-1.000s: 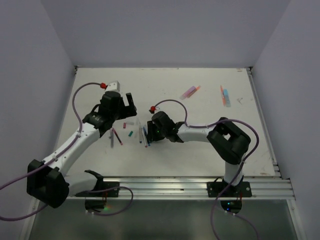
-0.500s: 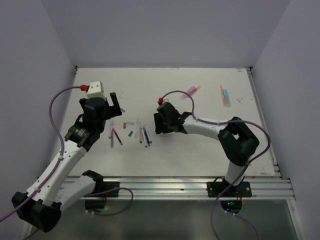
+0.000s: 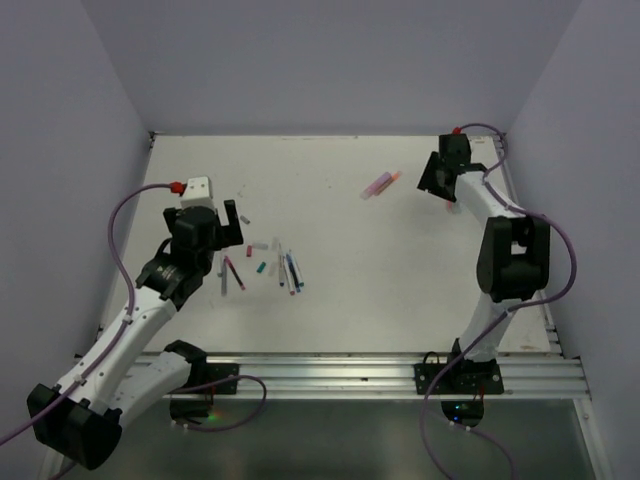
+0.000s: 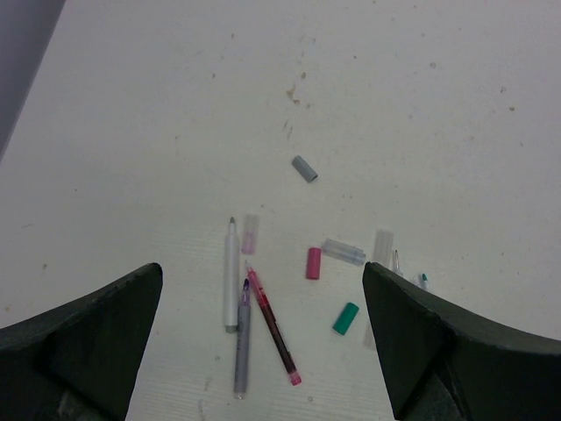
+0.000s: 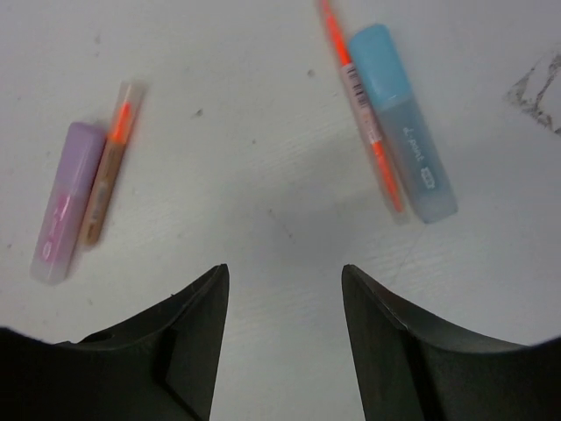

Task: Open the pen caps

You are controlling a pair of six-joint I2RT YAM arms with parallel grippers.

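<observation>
My left gripper [image 3: 224, 222] is open and empty, held above the left end of a scatter of pens [image 3: 285, 268]. In the left wrist view, between the open jaws [image 4: 261, 268], lie a white pen [image 4: 231, 272], a grey pen [image 4: 243, 338] and a dark red pen [image 4: 272, 329]. Loose caps lie around them: pink [image 4: 313, 263], teal [image 4: 346, 317], grey [image 4: 304, 168] and clear [image 4: 344, 252]. My right gripper [image 3: 440, 188] is open and empty at the far right. Its wrist view [image 5: 282, 268] shows a light blue highlighter [image 5: 403, 132] beside an orange pen [image 5: 364, 105], both capped.
A purple highlighter [image 5: 66, 202] and a short orange pen [image 5: 110, 171] lie together left of the right gripper; they also show in the top view [image 3: 380, 183]. Purple walls close in the white table [image 3: 400, 290] on three sides.
My right arm has swung from the middle pen scatter to the far right corner. My left arm has drawn back to the left and up, staying open.
</observation>
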